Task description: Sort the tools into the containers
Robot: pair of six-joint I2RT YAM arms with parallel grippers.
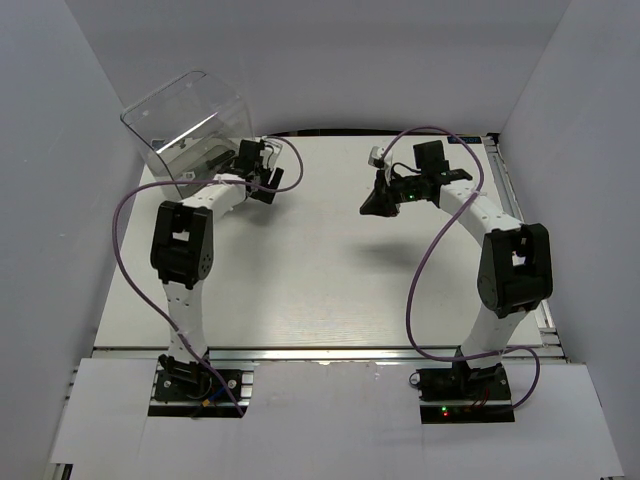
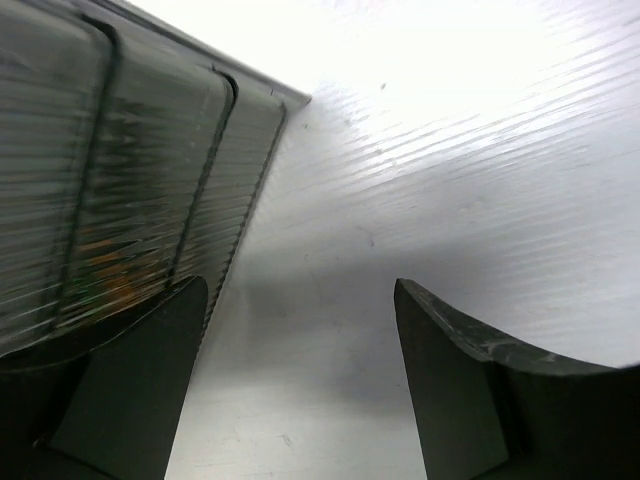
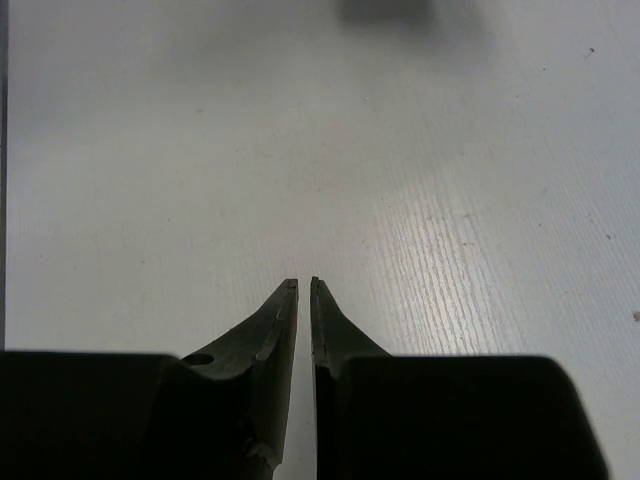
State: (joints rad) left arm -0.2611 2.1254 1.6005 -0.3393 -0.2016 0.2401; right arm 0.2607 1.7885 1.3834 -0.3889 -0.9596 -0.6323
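Note:
The container, a clear cabinet (image 1: pixel 187 122) with a curved top, stands at the table's far left. In the left wrist view its ribbed grey drawer fronts (image 2: pixel 120 170) fill the left side, and faint orange shapes (image 2: pixel 112 275) show behind them. No tool lies loose on the table. My left gripper (image 1: pixel 264 183) is open and empty just right of the cabinet's front. In the left wrist view the gripper (image 2: pixel 300 290) has its left finger (image 2: pixel 140 380) close beside the drawers. My right gripper (image 1: pixel 372 206) hovers over the middle-right of the table, and the right wrist view shows it (image 3: pixel 304 283) shut on nothing.
White walls close in the table (image 1: pixel 320 290) on the left, back and right. Purple cables loop from both arms. A metal rail runs along the table's right edge (image 1: pixel 508 190) and the near edge.

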